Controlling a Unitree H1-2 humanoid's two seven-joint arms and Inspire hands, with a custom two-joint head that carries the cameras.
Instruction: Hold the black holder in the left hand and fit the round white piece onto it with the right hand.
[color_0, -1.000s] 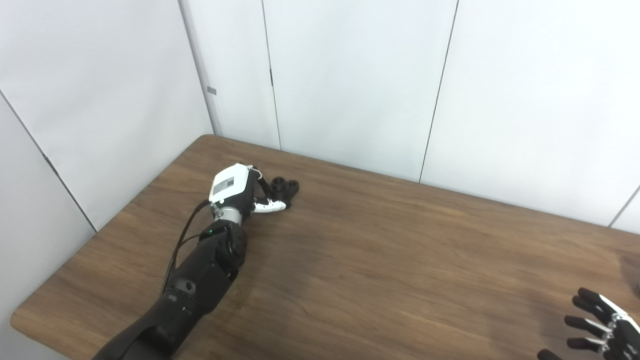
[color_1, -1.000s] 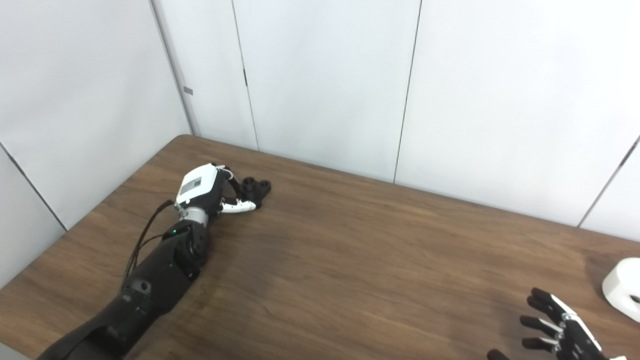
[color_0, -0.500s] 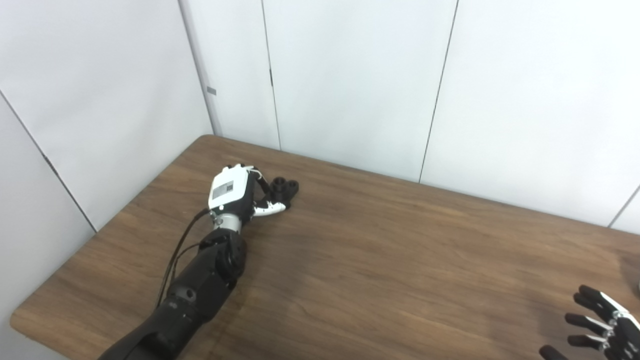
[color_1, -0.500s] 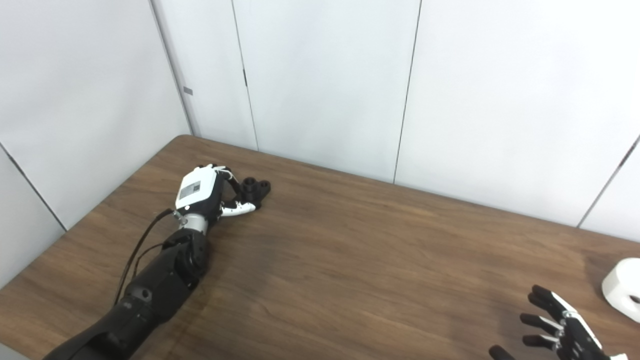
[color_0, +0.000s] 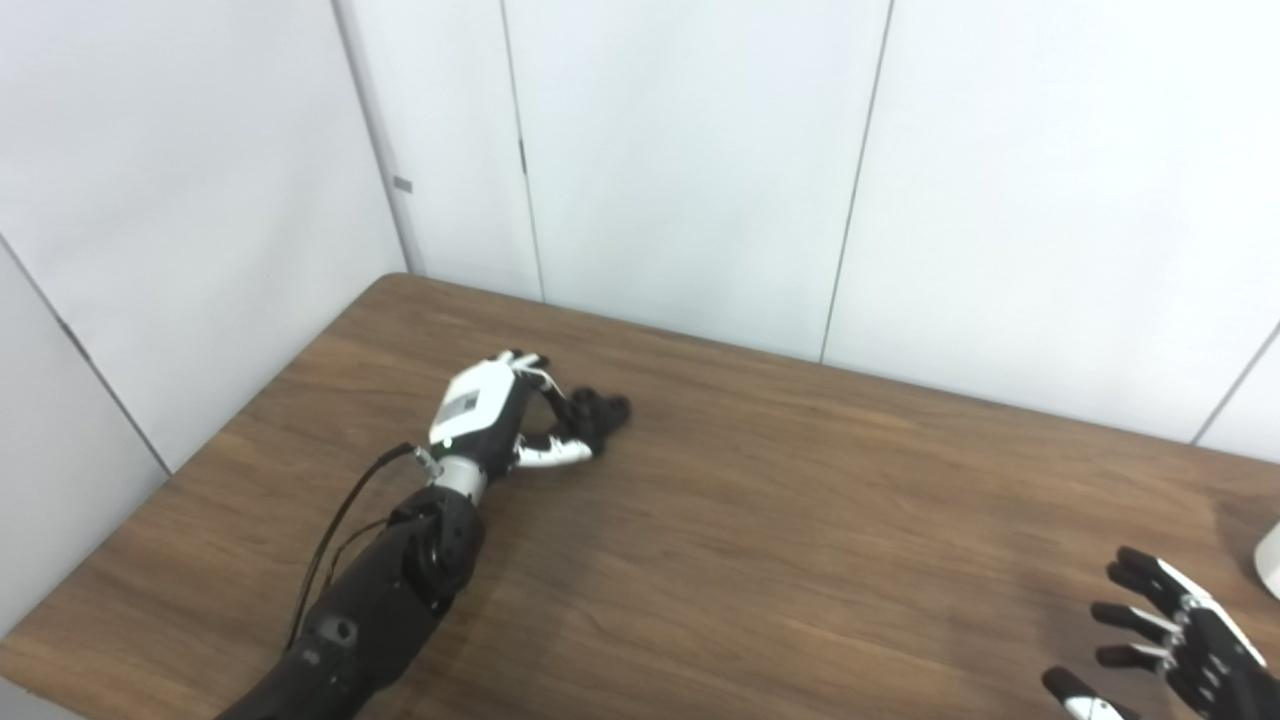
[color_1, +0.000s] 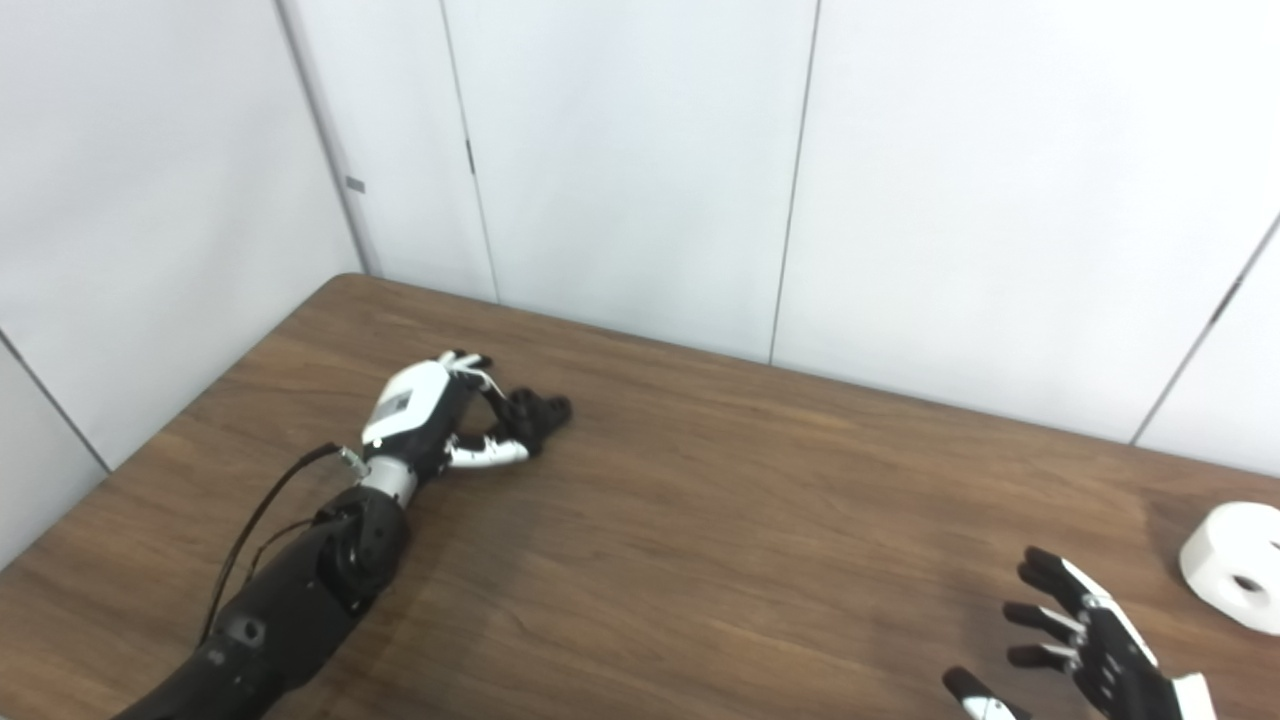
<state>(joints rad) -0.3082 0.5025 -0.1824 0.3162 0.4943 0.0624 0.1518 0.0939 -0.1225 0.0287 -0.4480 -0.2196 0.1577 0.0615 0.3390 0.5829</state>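
While left hand (color_1: 425, 410) curls fingers round black holder (color_1: 535, 412) on wooden table (color_1: 720, 520), secure grip before lifting; right hand (color_1: 1095, 650), fingers spread, empty, near round white piece (color_1: 1235, 565).

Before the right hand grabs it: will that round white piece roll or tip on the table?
Probably not. The round white piece lies flat like a squat puck, hole up, so it should slide rather than roll or tip. It looks stiff and smooth, perhaps slippery on the wooden table. The open right hand would likely need to span its sides.
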